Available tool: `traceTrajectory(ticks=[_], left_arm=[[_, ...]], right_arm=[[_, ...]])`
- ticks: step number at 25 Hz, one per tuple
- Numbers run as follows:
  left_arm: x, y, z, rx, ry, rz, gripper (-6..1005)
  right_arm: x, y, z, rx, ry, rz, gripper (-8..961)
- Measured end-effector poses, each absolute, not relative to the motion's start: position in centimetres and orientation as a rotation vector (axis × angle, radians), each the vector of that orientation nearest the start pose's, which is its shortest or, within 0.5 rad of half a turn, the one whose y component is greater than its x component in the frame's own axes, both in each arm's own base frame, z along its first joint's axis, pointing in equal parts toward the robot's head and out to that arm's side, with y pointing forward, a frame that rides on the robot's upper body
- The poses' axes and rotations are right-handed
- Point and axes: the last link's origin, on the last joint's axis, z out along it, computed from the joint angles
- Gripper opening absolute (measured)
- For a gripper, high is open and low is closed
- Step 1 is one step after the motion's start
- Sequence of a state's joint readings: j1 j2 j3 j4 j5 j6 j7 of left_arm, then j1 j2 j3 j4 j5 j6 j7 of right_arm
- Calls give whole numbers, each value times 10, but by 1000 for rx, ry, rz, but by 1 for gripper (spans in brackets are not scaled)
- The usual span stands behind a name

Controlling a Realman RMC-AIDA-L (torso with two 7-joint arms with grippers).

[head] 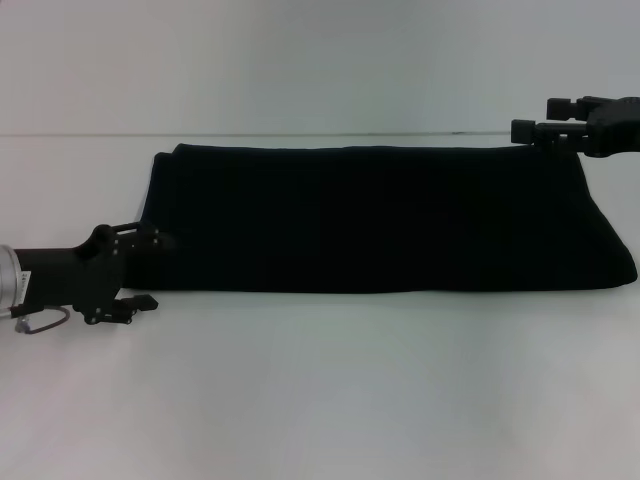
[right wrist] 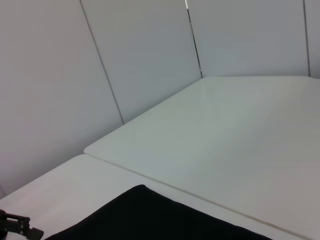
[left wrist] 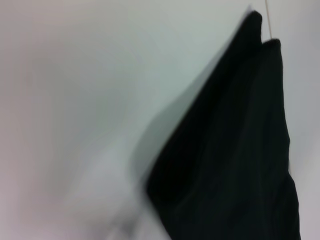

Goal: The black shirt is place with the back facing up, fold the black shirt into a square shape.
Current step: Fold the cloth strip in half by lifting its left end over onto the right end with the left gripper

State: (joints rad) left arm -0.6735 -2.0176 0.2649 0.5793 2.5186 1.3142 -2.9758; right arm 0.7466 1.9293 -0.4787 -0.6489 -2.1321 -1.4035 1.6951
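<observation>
Across the white table [head: 320, 400] lay the black shirt [head: 380, 220], the left gripper [head: 150, 272] spread at its near-left corner, the right gripper [head: 535, 118] spread above its far-right corner.

Your left gripper [head: 140, 272] is matte black on a silver wrist with a thin looped cable [head: 38, 322]; the right gripper [head: 545, 118] is black too.

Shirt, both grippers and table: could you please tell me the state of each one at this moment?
Shirt: folded into a long band, lying flat across the table, not yet square.
Left gripper: open, at the shirt's near left corner, holding nothing.
Right gripper: at the shirt's far right corner, apparently above it.
Table: white, carrying the shirt.
</observation>
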Motion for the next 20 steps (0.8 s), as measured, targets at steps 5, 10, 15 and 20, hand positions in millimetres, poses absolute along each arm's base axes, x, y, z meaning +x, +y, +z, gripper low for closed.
traceTrajectory(ticks=[5, 10, 15, 20], left_arm=[[-325, 369, 30, 1492, 2928, 825, 878], [-326, 371, 30, 1495, 2940, 839, 876], [-328, 372, 31, 1497, 2952, 854, 875], [-330, 374, 32, 1501, 2970, 871, 875]], right_arm=[[243, 421, 85, -2442, 820, 623, 926], [242, 421, 84, -2438, 826, 629, 925], [242, 421, 84, -2436, 828, 634, 925], [243, 422, 83, -2427, 831, 632, 925]])
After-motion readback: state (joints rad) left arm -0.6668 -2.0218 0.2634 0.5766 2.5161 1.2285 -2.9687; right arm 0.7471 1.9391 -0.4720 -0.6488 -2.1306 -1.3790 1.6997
